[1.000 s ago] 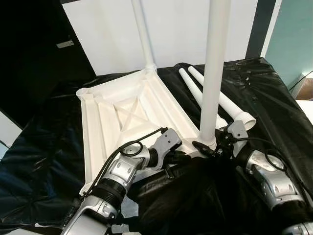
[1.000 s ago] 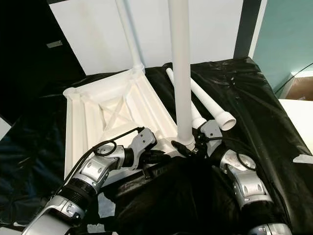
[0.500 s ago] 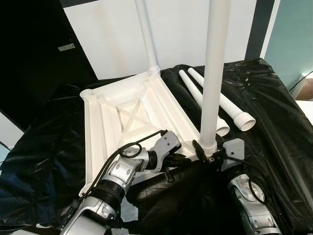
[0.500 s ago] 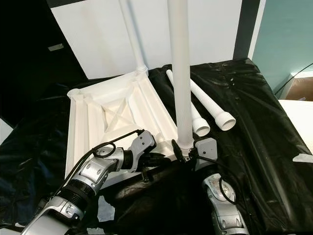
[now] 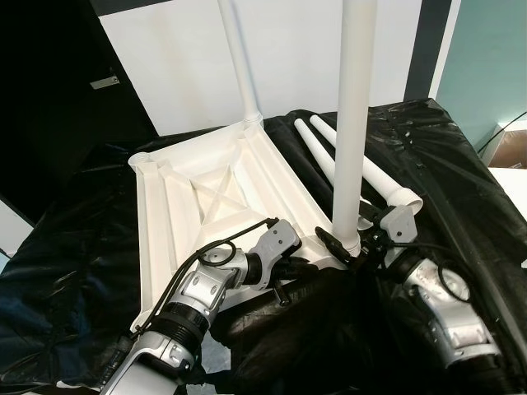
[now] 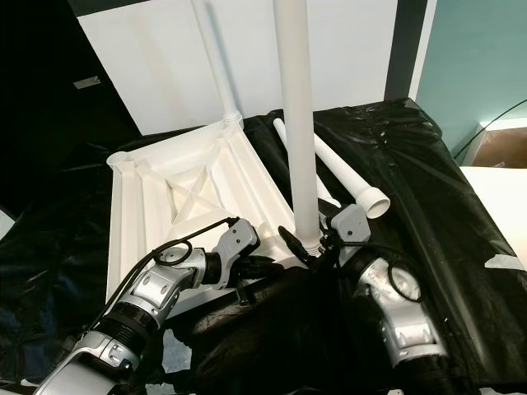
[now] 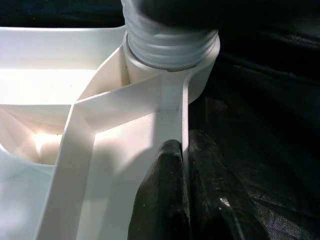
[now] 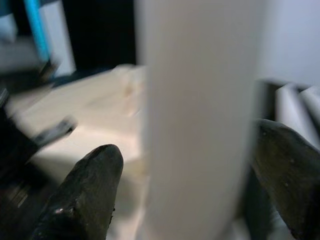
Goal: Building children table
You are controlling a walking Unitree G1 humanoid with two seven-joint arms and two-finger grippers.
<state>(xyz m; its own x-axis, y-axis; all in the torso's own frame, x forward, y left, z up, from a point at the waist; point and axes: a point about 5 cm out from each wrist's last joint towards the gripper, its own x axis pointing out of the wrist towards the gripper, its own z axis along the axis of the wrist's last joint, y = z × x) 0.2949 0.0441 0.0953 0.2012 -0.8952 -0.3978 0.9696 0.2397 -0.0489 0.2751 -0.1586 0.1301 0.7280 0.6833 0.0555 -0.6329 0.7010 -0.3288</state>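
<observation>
Left wrist view: left gripper [image 7: 185, 200] pinched shut on the rim of the upturned tabletop [image 5: 206, 197], just by the socket with the near leg [image 5: 354, 123].

Right gripper [image 8: 185, 200] sat at that leg's base, fingers [image 8: 90, 185] spread either side of the post with gaps showing, not clamped. Step in hand looked like screwing the leg in: threads still showed above the socket collar [image 7: 200, 75], so likely not fully seated; next move probably calls for closing on the post and twisting while the left arm steadies the top. Both arms were bent in low over the black sheet [image 5: 461, 164]. Further back, two loose legs [image 5: 362, 169] lay beside the tabletop; a far leg [image 5: 237, 58] stood upright at the back corner.
</observation>
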